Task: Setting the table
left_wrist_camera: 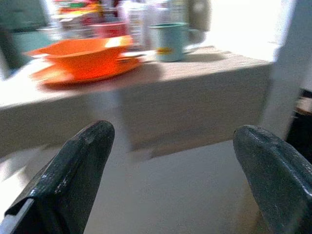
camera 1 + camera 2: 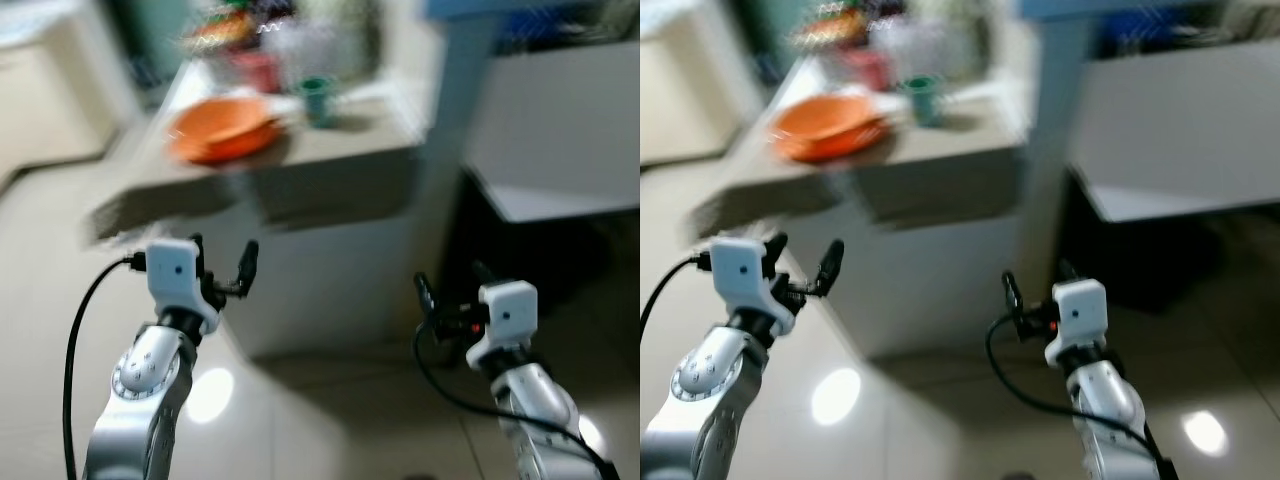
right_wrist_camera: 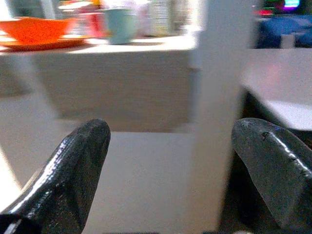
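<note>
Glossy beige tiled floor (image 2: 330, 410) spreads across the lower half of the head views, with a bright round glare patch (image 2: 210, 393) at about 7 o'clock and a second one (image 2: 1205, 432) at 4 o'clock. A white cabinet front (image 2: 330, 290) stands near the centre. A pale square pillar (image 3: 219, 112) rises just beside it toward 1 o'clock. Beyond the pillar, at 3 o'clock, a white panel (image 2: 560, 130) slants above a deep dark gap (image 2: 520, 255). Something blue (image 3: 285, 29) sits at 1 o'clock, too blurred to identify. A cream wall or door (image 2: 50, 90) fills 10 o'clock.
</note>
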`<state>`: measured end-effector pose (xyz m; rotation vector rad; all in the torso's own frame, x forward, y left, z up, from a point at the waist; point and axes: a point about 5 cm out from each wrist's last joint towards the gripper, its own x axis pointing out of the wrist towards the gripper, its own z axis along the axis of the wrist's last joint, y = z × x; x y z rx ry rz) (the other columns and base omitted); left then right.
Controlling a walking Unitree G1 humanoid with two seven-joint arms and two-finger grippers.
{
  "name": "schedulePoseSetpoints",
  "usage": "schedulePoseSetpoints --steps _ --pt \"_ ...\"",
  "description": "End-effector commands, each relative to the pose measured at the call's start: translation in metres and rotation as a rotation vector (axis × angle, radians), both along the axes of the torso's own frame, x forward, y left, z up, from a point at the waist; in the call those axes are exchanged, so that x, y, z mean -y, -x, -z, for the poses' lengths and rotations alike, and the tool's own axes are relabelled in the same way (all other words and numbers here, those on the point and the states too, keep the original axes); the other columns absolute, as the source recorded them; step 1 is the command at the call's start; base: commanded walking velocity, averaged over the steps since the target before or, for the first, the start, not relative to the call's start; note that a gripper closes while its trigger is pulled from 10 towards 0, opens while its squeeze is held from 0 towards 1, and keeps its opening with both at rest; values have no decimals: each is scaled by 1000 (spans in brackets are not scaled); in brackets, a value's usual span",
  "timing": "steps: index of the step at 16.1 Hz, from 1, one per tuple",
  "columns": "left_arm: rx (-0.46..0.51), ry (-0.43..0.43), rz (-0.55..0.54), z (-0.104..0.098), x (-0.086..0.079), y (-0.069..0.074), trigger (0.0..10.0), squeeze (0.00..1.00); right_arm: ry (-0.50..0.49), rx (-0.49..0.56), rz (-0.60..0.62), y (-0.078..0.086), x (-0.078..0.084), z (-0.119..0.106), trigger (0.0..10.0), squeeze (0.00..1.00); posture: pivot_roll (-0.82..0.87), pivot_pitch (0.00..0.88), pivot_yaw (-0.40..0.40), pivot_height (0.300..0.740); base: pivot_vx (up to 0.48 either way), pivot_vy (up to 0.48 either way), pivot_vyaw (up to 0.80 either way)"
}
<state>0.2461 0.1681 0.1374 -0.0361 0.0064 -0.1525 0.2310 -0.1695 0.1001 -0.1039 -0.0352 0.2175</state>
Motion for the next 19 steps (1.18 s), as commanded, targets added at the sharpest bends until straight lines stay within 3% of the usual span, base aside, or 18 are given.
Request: schedulePoseSetpoints --steps 1,15,19 --pt "-4 9 -8 -1 1 -3 10000 0 18 6 5 -2 0 -1 10000 0 -163 31 119 740 480 0 -719" --pt "25 -4 -33 -4 7 -1 10000 0 24 -9 -22 -7 -7 3 10000 0 -146 38 113 740 465 0 -46" --pt "38 -78 -37 -14 4 -8 10000 0 24 -9 -20 -4 -7 3 10000 0 -146 44 118 740 0 0 0"
